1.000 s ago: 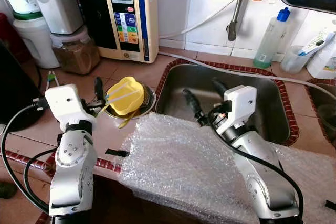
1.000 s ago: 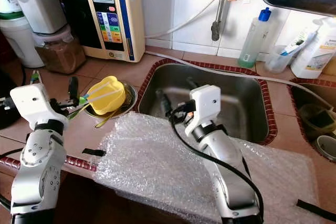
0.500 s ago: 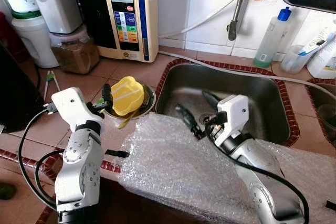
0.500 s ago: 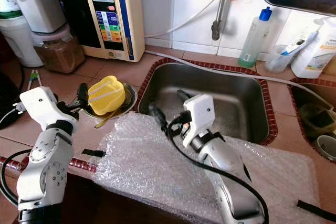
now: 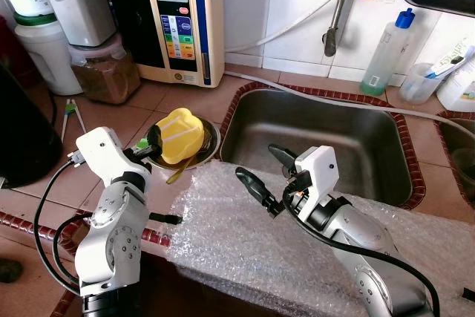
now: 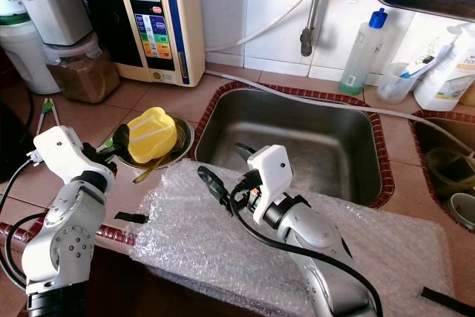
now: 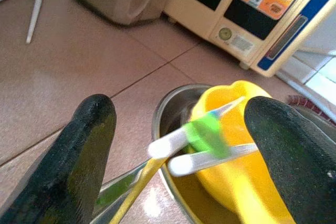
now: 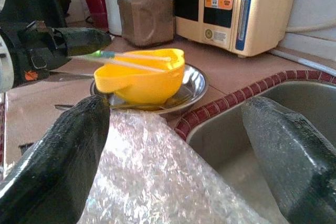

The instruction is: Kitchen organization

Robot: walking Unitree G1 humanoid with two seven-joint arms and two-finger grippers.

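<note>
— Which step is in hand here?

— By my reading, the approach to a pick. The left tool (image 7: 178, 145) hovers at the near edge of the steel dish (image 5: 210, 141) on the tiled tabletop (image 5: 159, 102), its two black fingers (image 7: 86, 145) spread wide on either side of the white-and-green chopsticks (image 7: 202, 140) that lie across the yellow bowl (image 5: 180, 133). Nothing is gripped.

— And the bowl itself?

— Upright but slightly tilted in the steel dish, just left of the sink (image 5: 386, 135), with a yellowish utensil handle (image 5: 177, 172) poking out from under it towards the bubble wrap (image 5: 245, 235).

— What about the other arm?

— The right tool (image 5: 265, 172) hangs over the far edge of the bubble wrap beside the sink rim, jaws wide and empty — pointed at the dish, not touching anything.

— So what does the next move call for?

— Probably easing the left tool forward until the chopsticks sit well between the fingers, then closing. They are thin and rest loosely on a tilted bowl — a nudge could roll them off, so a slow, centred close seems wise
</note>
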